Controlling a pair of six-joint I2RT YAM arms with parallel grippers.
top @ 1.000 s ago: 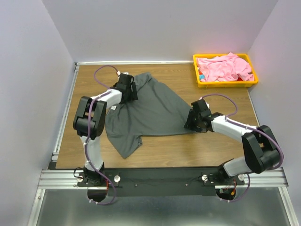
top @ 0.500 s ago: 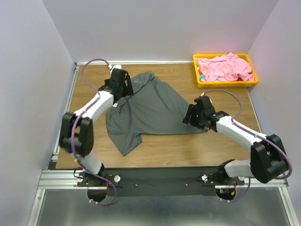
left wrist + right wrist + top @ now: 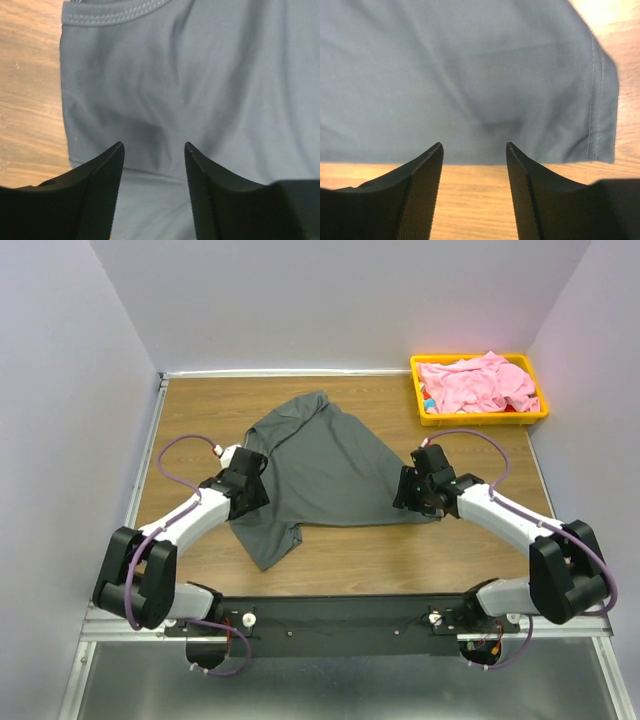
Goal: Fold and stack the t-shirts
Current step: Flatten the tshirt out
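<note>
since a moment ago, the left gripper (image 3: 248, 490) has pulled back from the far left corner of the grey t-shirt (image 3: 320, 470) toward the near side. now it sits at the shirt's left edge. the right gripper (image 3: 408, 490) is almost where it was, at the shirt's right edge.

up close, the left gripper (image 3: 152, 150) has its two black fingers (image 3: 102, 190) apart with nothing held between them. grey cloth (image 3: 200, 75) lies under them, with a stitched edge further away and bare wood on the left. the right gripper (image 3: 474, 150) also has its fingers (image 3: 420, 195) apart and holds nothing. it hangs over the edge of the shirt (image 3: 445, 65), with wood nearer and a stitched hem on the right.

the grey t-shirt lies spread out and crooked in the middle of the wooden table (image 3: 200, 410), with some wrinkles. further back, in the far right corner, the pink t-shirt (image 3: 475, 383) is bunched up inside a yellow tray (image 3: 480, 420).
</note>
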